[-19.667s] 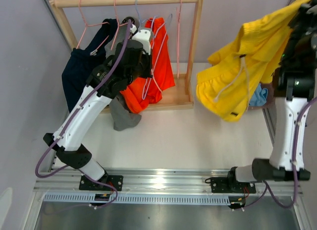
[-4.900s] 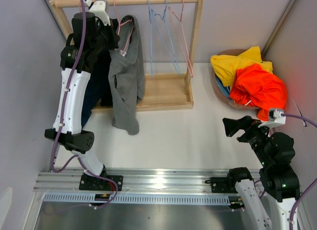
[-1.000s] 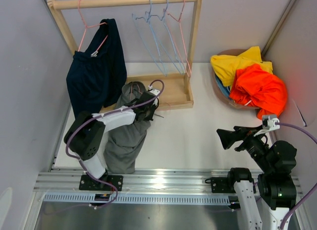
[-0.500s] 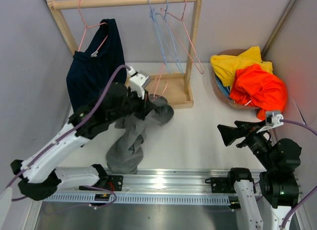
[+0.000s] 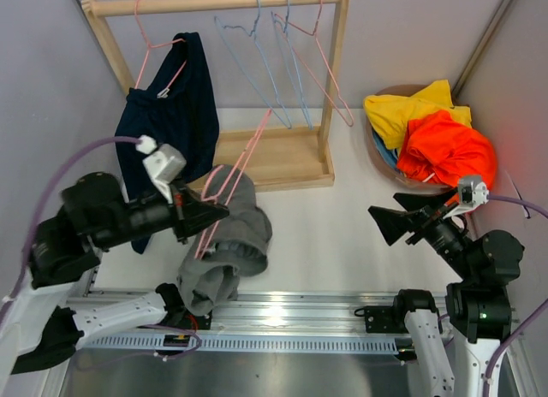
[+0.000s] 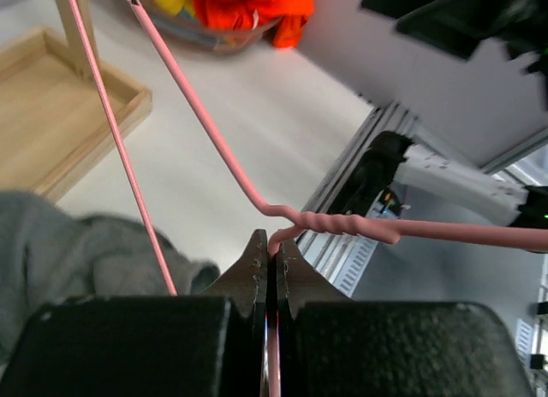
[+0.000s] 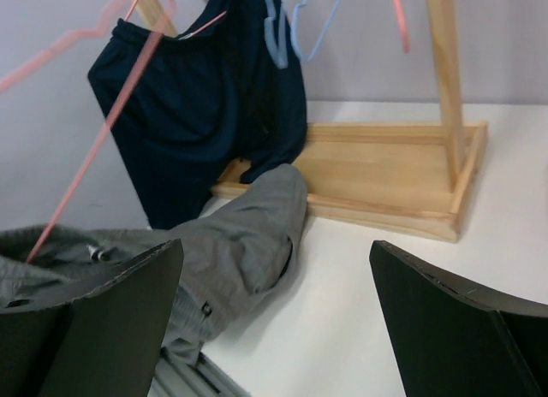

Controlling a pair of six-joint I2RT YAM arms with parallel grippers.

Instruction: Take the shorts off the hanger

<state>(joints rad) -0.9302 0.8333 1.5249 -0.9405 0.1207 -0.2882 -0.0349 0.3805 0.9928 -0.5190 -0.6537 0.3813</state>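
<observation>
We see the left end effector (image 6: pixel 267 243) clenched on the wire of a pink hanger (image 6: pixel 342 222) at the near left. The grey shorts (image 5: pixel 235 243) hang from that hanger, at the near left edge of the surface (image 5: pixel 342 226). The navy shorts (image 5: pixel 171 115) hang on the rack (image 5: pixel 214 1) at the far left. The orange shorts (image 5: pixel 445 153) and yellow shorts (image 5: pixel 407 110) are piled at the far right. The right end effector (image 5: pixel 390 226) hovers released at the near right, grasping nothing.
</observation>
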